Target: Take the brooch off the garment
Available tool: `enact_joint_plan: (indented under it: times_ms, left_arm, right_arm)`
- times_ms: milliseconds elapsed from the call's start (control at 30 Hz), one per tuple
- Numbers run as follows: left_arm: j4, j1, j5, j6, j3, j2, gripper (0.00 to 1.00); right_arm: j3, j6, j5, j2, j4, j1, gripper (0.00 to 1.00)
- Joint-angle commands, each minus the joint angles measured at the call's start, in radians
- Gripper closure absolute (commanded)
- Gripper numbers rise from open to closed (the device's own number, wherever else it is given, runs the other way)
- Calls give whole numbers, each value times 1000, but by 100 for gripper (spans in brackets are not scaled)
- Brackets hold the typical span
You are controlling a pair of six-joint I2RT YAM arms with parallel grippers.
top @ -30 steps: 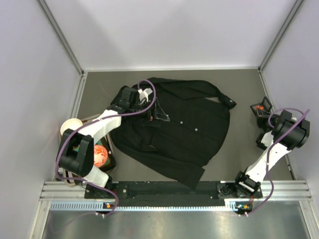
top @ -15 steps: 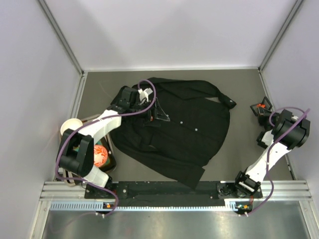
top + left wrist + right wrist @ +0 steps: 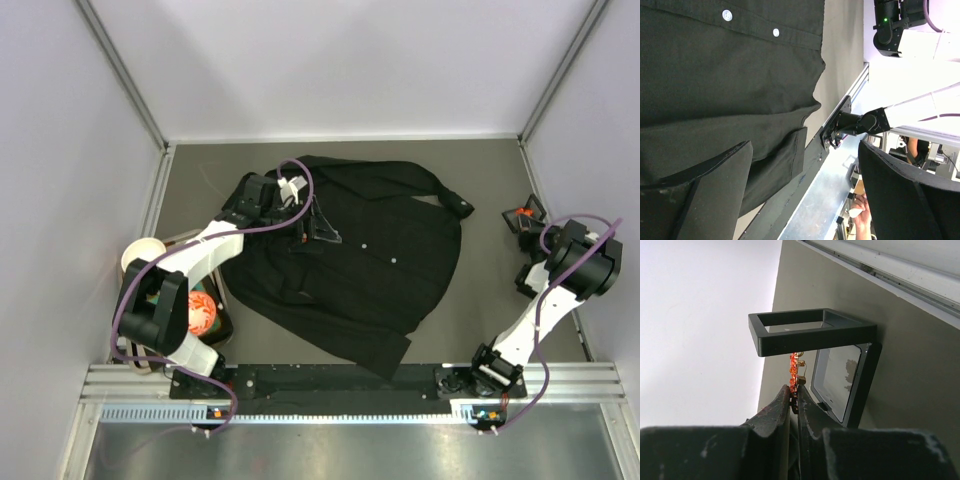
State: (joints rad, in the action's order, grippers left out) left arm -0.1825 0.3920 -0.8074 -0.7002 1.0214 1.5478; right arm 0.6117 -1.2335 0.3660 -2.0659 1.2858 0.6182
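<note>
The brooch (image 3: 794,371), a tiny red-orange pin with gold fittings, is pinched between the tips of my right gripper (image 3: 794,390), which is shut on it. It hangs just under the upper frame of a small open black display box (image 3: 812,330). From above, the brooch (image 3: 520,213) shows as an orange speck at the far right, well away from the garment (image 3: 380,260). That black shirt lies spread on the table. My left gripper (image 3: 322,232) hovers open over its upper left part, nothing between the fingers (image 3: 720,190).
The display box (image 3: 531,211) stands near the right wall. A tray with a round orange disc (image 3: 200,313) and a white cup (image 3: 140,255) sit at the left. A metal rail (image 3: 350,385) runs along the near edge. A person's hand (image 3: 862,212) shows beyond it.
My right gripper has shifted slightly at the box, still holding the brooch. The left arm and the shirt have not moved.
</note>
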Motion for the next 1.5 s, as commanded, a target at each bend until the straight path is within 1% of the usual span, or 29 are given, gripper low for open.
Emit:
enact_joint_plan:
  times_ms: [0,900,1267,1300,1400,1467]
  left_arm:
    - [44,4,-23,16,17,12,10]
    - [40,5,-27,21,17,-5,10]
    - [40,8,-27,21,16,-9,10]
    - [40,8,-27,22,14,-11,10]
    - [41,8,-29,22,14,-11,10]
    - [41,7,-29,22,14,-12,10]
  right_arm:
    - [34,31,-16,-5,40,-1,92]
    - [62,108,-24,30,-117,-23,88]
    - [74,132,-18,46,-164,-26,82]
    - [74,134,-18,49,-170,-26,79]
    - [68,147,-24,64,-181,-28,77]
    - [57,157,-29,72,-186,-28,75]
